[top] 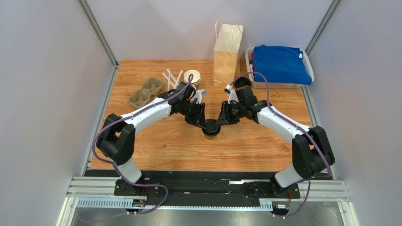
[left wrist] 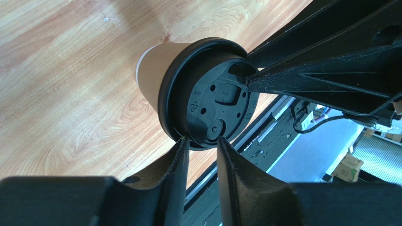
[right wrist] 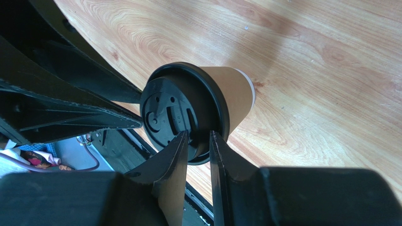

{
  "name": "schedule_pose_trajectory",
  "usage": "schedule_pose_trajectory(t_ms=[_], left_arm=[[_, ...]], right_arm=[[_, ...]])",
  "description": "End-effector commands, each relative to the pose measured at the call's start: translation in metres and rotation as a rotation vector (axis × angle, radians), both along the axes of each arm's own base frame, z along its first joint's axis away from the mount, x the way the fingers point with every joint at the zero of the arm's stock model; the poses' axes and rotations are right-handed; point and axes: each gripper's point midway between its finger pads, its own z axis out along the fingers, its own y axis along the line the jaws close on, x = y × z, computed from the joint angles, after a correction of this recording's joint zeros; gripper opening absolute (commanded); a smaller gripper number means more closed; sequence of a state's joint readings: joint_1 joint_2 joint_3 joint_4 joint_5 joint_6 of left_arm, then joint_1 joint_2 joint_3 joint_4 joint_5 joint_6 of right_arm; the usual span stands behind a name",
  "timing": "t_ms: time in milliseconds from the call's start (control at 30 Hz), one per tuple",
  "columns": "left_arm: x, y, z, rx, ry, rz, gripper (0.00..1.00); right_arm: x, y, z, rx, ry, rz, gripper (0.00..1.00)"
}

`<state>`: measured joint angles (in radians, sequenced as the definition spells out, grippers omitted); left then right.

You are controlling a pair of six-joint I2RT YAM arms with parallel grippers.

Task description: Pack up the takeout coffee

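Standing upright near the middle of the wooden table (top: 155, 146), the single takeout coffee (top: 211, 130) is a short brown kraft paper cup with a pale edge at its foot. It is capped by a round black lid (left wrist: 207, 96) with a raised rim, a sip opening and small dimples. The lid carries moulded marks, among them a triangle symbol, too small to read. The left gripper (left wrist: 202, 140) and the right gripper (right wrist: 198, 135) meet at it from either side, each with jaws set narrow astride the lid's rim; whether either is pinching it cannot be told. Along the far side stand one plain tan paper bag (top: 226, 54) with no print showing and one stack of lidless cups (top: 192, 76). One pulp cup carrier (top: 146, 92) lies at far left, and one white basket (top: 278, 85) holding a blue cloth (top: 278, 63) sits at far right.
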<state>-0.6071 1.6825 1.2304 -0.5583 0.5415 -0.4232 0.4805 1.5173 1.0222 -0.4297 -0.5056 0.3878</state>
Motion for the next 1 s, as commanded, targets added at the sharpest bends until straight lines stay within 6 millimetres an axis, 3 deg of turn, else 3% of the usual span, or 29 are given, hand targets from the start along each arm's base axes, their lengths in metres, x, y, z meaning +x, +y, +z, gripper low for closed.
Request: schedule_pose_trajectory(t_ms=[0, 200, 600, 967], left_arm=[[0.007, -0.005, -0.004, 0.01, -0.005, 0.007, 0.32], [0.004, 0.003, -0.026, 0.071, 0.03, 0.016, 0.27], [-0.001, 0.013, -0.062, 0.13, 0.109, 0.032, 0.29], [0.014, -0.006, -0.011, 0.022, 0.017, 0.005, 0.31]], right_arm=[[0.012, 0.008, 0.009, 0.022, -0.05, 0.002, 0.25], [0.01, 0.005, -0.006, -0.014, -0.025, 0.001, 0.2], [-0.003, 0.0, -0.04, -0.051, 0.068, 0.016, 0.2], [0.001, 0.015, 0.021, 0.078, -0.005, 0.039, 0.35]])
